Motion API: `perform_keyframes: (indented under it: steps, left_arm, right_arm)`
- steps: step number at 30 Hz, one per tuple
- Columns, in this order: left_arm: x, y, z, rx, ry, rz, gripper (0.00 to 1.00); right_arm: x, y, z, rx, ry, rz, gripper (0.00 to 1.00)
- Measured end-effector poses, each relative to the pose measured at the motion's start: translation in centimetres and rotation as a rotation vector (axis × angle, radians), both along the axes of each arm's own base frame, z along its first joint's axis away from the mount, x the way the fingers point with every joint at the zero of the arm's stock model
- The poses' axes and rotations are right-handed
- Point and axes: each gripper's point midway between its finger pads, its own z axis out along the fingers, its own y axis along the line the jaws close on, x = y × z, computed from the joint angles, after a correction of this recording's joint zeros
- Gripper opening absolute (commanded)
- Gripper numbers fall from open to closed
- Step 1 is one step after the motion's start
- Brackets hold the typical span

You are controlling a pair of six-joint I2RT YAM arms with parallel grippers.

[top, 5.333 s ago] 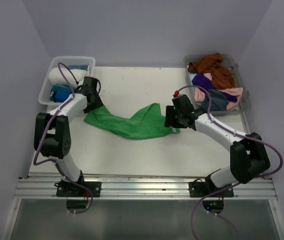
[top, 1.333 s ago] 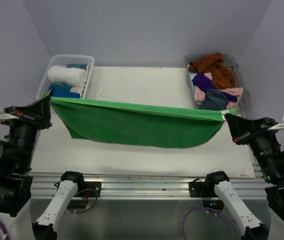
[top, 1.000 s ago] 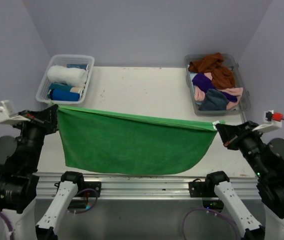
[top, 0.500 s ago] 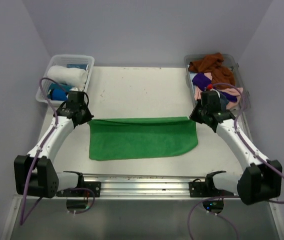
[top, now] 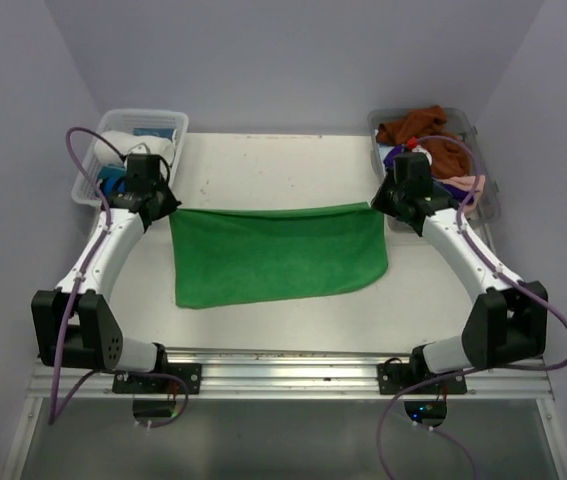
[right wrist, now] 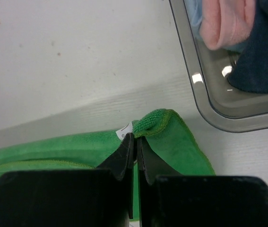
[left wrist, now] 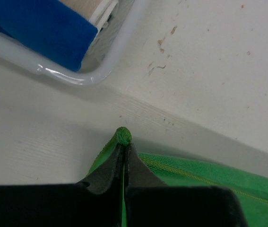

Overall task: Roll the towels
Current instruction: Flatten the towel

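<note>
fingertips of the left gripper (left wrist: 123, 147) are pressed together on the far left corner of the green towel (top: 278, 252), a nub of cloth poking out past them. the right gripper (right wrist: 134, 143) is likewise clamped on the far right corner, beside a small white label (right wrist: 124, 131). both pinches look thin, so an outward tug could slip a corner free, and an uneven release could leave the far edge crooked, spoiling a tight roll. the towel lies spread on the white table (top: 273, 170), between the slotted basket (top: 85, 185) at far left and the clear tub (top: 491, 205) at far right. it looks soft, plain and mostly flat, its near edge slightly slanted.
</note>
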Motion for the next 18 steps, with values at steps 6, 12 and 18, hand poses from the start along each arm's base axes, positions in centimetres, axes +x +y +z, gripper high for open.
perform_keyframes:
  steps: [6,12,18]
  left_arm:
    - [0.2,-0.3,8.3,-0.002,-0.209,-0.052,0.0]
    - [-2.4,-0.8,18.1,-0.013,-0.46,-0.1,0.0]
    - [-6.8,-1.5,22.3,-0.033,-0.579,-0.149,0.0]
  right_arm:
    - [-2.4,-0.9,11.5,0.042,-0.264,-0.008,0.0]
    - [-7.6,-2.4,19.6,0.078,-0.476,-0.024,0.0]
    - [-13.1,-3.7,21.0,0.086,-0.513,-0.027,0.0]
